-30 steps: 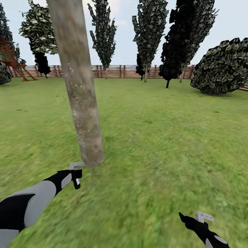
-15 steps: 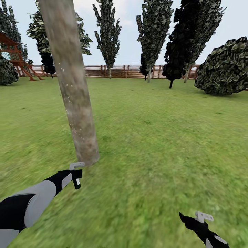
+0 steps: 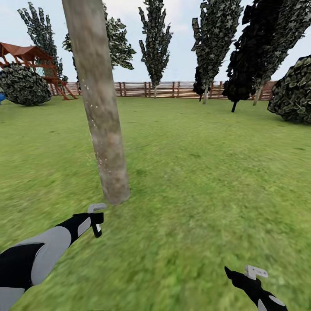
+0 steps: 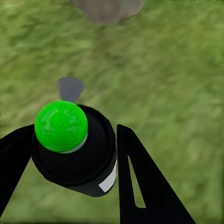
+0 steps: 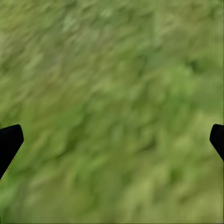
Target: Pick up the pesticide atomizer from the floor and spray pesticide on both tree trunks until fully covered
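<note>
Sprayer (image 4: 70, 149), green-capped, sits clamped between the left hand's (image 4: 77, 154) fingers, close to the trunk (image 3: 101, 112) base. Right hand (image 5: 112, 140) spread apart over grass (image 3: 207, 172). Advice: raise the nozzle, sweep upward, then circle to cover the bark all round.

My head camera faces 12 o'clock across lawn (image 3: 194, 172); both wrist cameras look closely down at it.
</note>
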